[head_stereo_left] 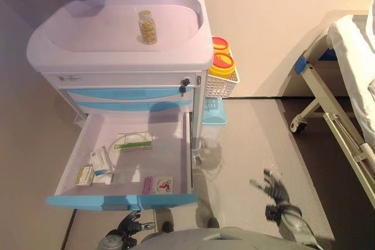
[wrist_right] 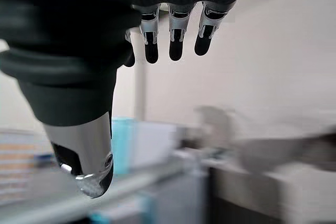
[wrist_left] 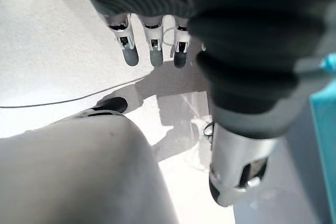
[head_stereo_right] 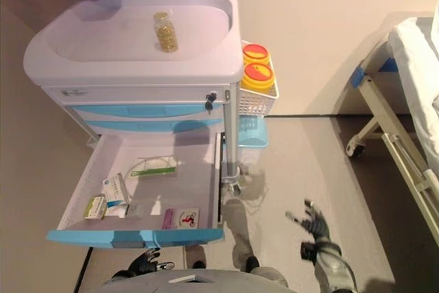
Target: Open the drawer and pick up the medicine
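Your left hand (head_stereo_left: 126, 226) hangs low below the drawer front, fingers relaxed, holding nothing. Your right hand (head_stereo_left: 274, 188) is out over the floor (head_stereo_left: 252, 139) to the right, fingers spread and empty. The drawer (head_stereo_left: 123, 200) stands pulled out; medicine boxes (head_stereo_left: 101, 161) and packets (head_stereo_left: 158, 185) lie inside it. Farther back, a pill bottle (head_stereo_left: 147, 27) stands on the cart top (head_stereo_left: 88, 33).

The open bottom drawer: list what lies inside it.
The drawer holds a flat green-and-white packet, a white-and-blue box, a small green box, a pink strip and a white card. Its front edge hides anything directly behind it.
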`<state>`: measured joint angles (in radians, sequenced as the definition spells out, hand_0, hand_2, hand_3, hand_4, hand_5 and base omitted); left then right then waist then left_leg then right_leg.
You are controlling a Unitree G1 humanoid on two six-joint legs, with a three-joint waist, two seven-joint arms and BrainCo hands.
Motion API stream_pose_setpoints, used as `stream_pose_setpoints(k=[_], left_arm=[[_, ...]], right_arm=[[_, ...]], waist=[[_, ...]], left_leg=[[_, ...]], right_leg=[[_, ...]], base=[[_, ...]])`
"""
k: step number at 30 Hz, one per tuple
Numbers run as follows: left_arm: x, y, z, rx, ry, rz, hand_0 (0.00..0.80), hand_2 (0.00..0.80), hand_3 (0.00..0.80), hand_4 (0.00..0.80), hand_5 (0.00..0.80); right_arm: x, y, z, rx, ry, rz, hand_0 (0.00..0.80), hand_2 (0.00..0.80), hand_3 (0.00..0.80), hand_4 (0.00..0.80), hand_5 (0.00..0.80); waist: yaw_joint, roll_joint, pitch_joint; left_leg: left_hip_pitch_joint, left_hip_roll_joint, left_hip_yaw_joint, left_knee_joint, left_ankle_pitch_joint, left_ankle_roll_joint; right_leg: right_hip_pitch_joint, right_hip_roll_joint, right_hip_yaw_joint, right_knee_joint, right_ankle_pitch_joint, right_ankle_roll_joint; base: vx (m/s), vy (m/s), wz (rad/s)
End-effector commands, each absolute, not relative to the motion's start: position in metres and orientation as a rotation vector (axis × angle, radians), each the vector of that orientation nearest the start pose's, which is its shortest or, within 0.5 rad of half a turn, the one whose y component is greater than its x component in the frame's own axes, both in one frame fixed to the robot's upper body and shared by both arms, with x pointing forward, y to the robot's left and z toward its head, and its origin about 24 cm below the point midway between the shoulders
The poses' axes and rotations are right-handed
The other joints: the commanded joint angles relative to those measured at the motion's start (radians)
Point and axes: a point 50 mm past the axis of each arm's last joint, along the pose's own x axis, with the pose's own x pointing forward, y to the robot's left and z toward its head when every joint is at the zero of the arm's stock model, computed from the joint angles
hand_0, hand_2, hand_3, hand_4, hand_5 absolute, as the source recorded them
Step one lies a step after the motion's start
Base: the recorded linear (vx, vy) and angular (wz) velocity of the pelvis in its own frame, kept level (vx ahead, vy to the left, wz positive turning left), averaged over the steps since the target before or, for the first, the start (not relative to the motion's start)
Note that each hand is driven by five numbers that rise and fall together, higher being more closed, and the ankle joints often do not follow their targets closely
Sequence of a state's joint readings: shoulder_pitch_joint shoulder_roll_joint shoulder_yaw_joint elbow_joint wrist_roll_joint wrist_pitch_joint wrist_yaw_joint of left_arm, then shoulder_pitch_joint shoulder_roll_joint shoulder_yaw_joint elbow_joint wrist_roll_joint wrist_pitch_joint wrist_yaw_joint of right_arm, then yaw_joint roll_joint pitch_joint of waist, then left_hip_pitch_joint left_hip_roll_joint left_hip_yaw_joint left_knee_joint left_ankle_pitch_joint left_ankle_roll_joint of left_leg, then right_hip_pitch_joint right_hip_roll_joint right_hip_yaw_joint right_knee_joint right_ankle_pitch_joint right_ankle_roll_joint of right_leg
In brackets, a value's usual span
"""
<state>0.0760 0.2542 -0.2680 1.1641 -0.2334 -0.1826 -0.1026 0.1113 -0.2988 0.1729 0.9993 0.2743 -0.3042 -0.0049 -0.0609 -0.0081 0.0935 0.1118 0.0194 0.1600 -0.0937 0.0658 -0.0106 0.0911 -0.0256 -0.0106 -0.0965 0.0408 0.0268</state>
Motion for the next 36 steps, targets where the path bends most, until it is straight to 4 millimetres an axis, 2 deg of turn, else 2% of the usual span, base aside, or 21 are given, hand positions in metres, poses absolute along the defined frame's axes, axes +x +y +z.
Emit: stream_pose_setpoints(k=[1, 5, 10, 16, 22, 26, 30, 31, 32, 36], left_arm=[[0.103, 0.226, -0.154, 0.156, 1.015, -0.042, 0.0, 0.0, 0.0, 0.0, 0.0], [0.109, 0.226, -0.151, 0.298, 0.976, -0.145, 0.0, 0.0, 0.0, 0.0, 0.0], [0.122, 0.232, -0.144, 0.375, 0.925, -0.167, 0.0, 0.0, 0.0, 0.0, 0.0], [0.141, 0.244, -0.133, 0.457, 0.864, -0.163, 0.0, 0.0, 0.0, 0.0, 0.0], [0.17, 0.255, -0.114, 0.575, 0.757, -0.184, 0.0, 0.0, 0.0, 0.0, 0.0], [0.206, 0.26, -0.089, 0.618, 0.623, -0.17, 0.0, 0.0, 0.0, 0.0, 0.0], [0.253, 0.274, -0.045, 0.694, 0.464, -0.109, 0.0, 0.0, 0.0, 0.0, 0.0], [0.258, 0.276, -0.04, 0.706, 0.446, -0.102, 0.0, 0.0, 0.0, 0.0, 0.0], [0.27, 0.282, -0.024, 0.736, 0.399, -0.077, 0.0, 0.0, 0.0, 0.0, 0.0], [0.29, 0.293, 0.007, 0.794, 0.309, -0.026, 0.0, 0.0, 0.0, 0.0, 0.0]], right_arm=[[0.119, -0.229, -0.138, -0.215, 0.82, 0.0, 0.0, 0.0, 0.0, 0.0, 0.0], [0.097, -0.232, -0.149, -0.326, 0.952, 0.073, 0.0, 0.0, 0.0, 0.0, 0.0], [0.094, -0.242, -0.148, -0.4, 0.991, 0.124, 0.0, 0.0, 0.0, 0.0, 0.0], [0.108, -0.25, -0.14, -0.448, 0.938, 0.17, 0.0, 0.0, 0.0, 0.0, 0.0], [0.123, -0.259, -0.129, -0.532, 0.904, 0.272, 0.0, 0.0, 0.0, 0.0, 0.0], [0.144, -0.27, -0.116, -0.586, 0.843, 0.269, 0.0, 0.0, 0.0, 0.0, 0.0], [0.173, -0.271, -0.101, -0.647, 0.756, 0.284, 0.0, 0.0, 0.0, 0.0, 0.0], [0.176, -0.271, -0.099, -0.648, 0.749, 0.276, 0.0, 0.0, 0.0, 0.0, 0.0], [0.186, -0.272, -0.094, -0.649, 0.722, 0.249, 0.0, 0.0, 0.0, 0.0, 0.0], [0.2, -0.274, -0.084, -0.633, 0.671, 0.189, 0.0, 0.0, 0.0, 0.0, 0.0]], waist=[[0.004, -0.026, -0.005], [0.004, -0.018, 0.003], [-0.007, -0.004, 0.019], [-0.025, 0.014, 0.051], [-0.041, 0.03, 0.104], [-0.049, 0.041, 0.169], [-0.04, 0.033, 0.252], [-0.038, 0.032, 0.259], [-0.035, 0.027, 0.282], [-0.033, 0.019, 0.316]], left_leg=[[0.006, -0.041, -0.051, 0.064, -0.175, 0.026], [0.006, -0.045, -0.063, 0.073, -0.179, 0.033], [0.004, -0.046, -0.077, 0.083, -0.182, 0.041], [-0.016, -0.046, -0.091, 0.113, -0.187, 0.048], [-0.071, -0.05, -0.08, 0.186, -0.197, 0.053], [-0.15, -0.053, -0.077, 0.234, -0.192, 0.054], [-0.28, -0.049, -0.077, 0.307, -0.172, 0.058], [-0.296, -0.049, -0.077, 0.318, -0.171, 0.059], [-0.342, -0.047, -0.077, 0.344, -0.166, 0.062], [-0.431, -0.044, -0.078, 0.385, -0.153, 0.065]], right_leg=[[-0.029, -0.031, -0.025, 0.065, -0.053, 0.057], [-0.032, -0.028, -0.021, 0.086, -0.064, 0.054], [-0.043, -0.025, -0.006, 0.123, -0.084, 0.053], [-0.08, -0.029, 0.011, 0.185, -0.109, 0.048], [-0.141, -0.035, 0.028, 0.245, -0.12, 0.039], [-0.217, -0.035, 0.039, 0.292, -0.127, 0.03], [-0.342, -0.027, 0.048, 0.367, -0.12, 0.016], [-0.357, -0.026, 0.048, 0.376, -0.119, 0.014], [-0.401, -0.02, 0.051, 0.403, -0.117, 0.009], [-0.485, -0.007, 0.057, 0.445, -0.111, -0.001]], base=[[0.034, -0.016, 0.0], [0.024, -0.002, 0.0], [0.038, 0.023, -0.02], [0.044, 0.045, -0.03], [0.035, 0.061, -0.14], [-0.116, 0.069, -0.16], [-0.201, 0.003, -0.04], [-0.178, -0.029, -0.02], [-0.147, -0.03, -0.03], [-0.11, -0.012, -0.04]])
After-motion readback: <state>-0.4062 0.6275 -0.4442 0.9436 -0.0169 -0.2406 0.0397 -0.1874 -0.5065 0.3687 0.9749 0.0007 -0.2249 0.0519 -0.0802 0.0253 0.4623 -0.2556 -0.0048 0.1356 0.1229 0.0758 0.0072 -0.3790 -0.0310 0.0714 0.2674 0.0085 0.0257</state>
